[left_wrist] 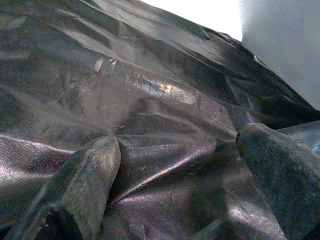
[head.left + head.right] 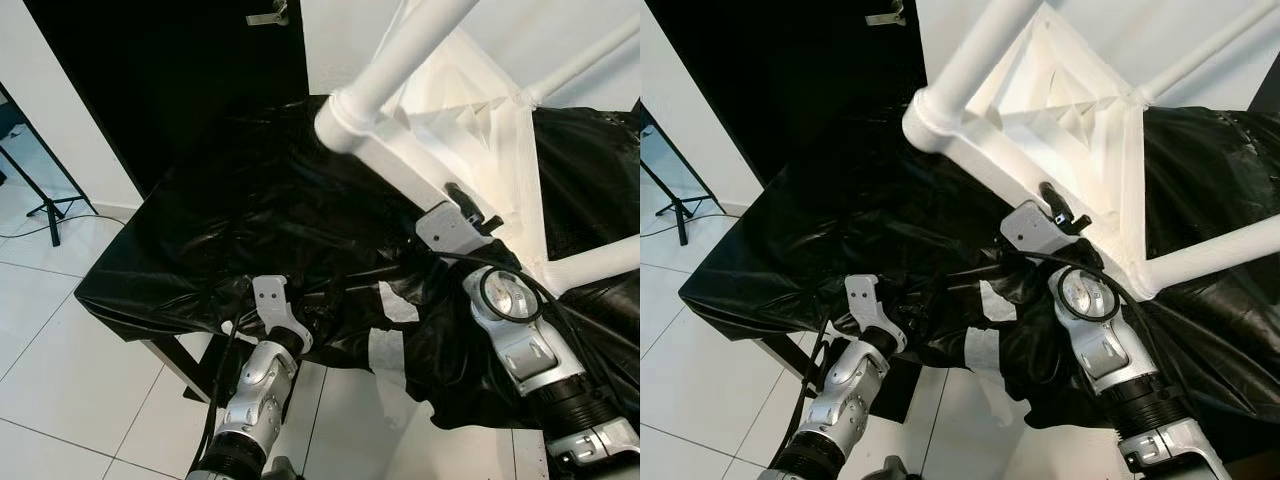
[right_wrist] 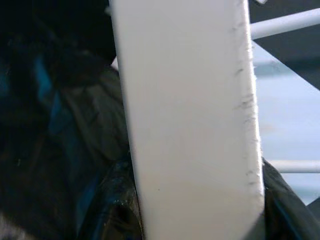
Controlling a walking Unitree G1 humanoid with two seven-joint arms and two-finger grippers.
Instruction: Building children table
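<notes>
1. The white children's table (image 2: 1080, 130) lies upturned on a bench (image 2: 190, 260) draped in crinkled black plastic sheet (image 2: 300, 200), over toward the robot's right side.
2. Its round legs stick out: one thick leg (image 2: 390, 70) points up toward the head camera, and another (image 2: 1210, 255) runs off to the right along the sheet.
3. The right hand (image 2: 1052, 198) is up against the white frame rail just below the thick leg's base. The wrist view shows a flat white bar (image 3: 190, 125) running straight between the fingers, so it looks closed around that rail.
4. The left hand (image 1: 175, 165) sits low at the bench's near edge, well apart from the white table. Its two black fingers (image 1: 85, 185) are spread wide and are held above the sheet with nothing between them.
5. Pale strips of tape (image 2: 385, 350) patch the sheet's hanging edge between the two arms.
6. A black tripod stand (image 2: 45, 205) rests on the white tiled floor (image 2: 70, 400) to the far left.
</notes>
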